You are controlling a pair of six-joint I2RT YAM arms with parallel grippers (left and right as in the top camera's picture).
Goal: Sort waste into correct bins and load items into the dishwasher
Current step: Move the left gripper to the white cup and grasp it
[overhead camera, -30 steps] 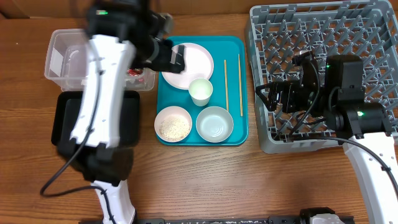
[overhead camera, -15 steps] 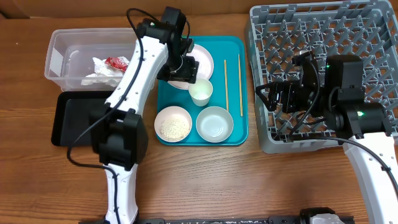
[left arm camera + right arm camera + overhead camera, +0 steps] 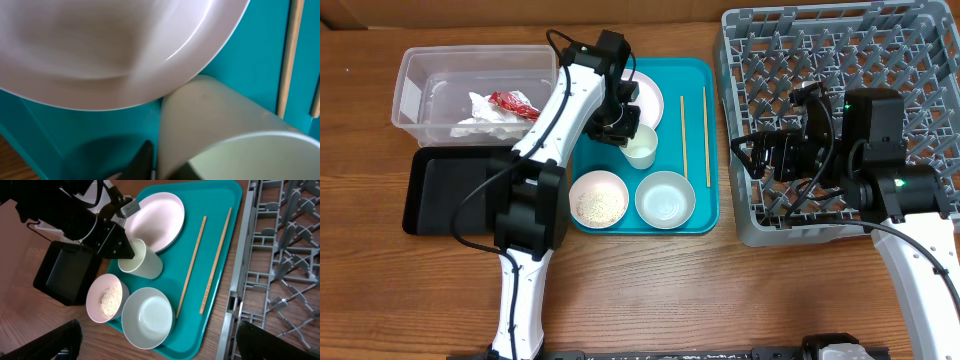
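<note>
My left gripper (image 3: 626, 133) is shut on the rim of the small white cup (image 3: 642, 148), which stands on the teal tray beside the large white plate (image 3: 648, 92). In the left wrist view a dark finger (image 3: 142, 162) presses the cup (image 3: 220, 125) wall from outside, under the plate (image 3: 100, 45). A white bowl of rice grains (image 3: 598, 200), a pale blue-grey bowl (image 3: 665, 198) and two chopsticks (image 3: 683, 135) also lie on the tray. The red wrapper (image 3: 510, 101) and crumpled paper (image 3: 478, 120) sit in the clear tub (image 3: 425, 70). My right gripper (image 3: 745, 160) hangs open over the grey rack (image 3: 840, 50).
The black tray (image 3: 430, 195) lies in front of the clear tub at the left. The teal tray (image 3: 705, 218) sits mid-table, its right edge close to the rack's lattice wall (image 3: 285, 255). The left arm crosses above the tub and black tray.
The left arm came down from above the plate on the teal tray, and its jaws closed on the cup's rim. The right arm has not moved.
</note>
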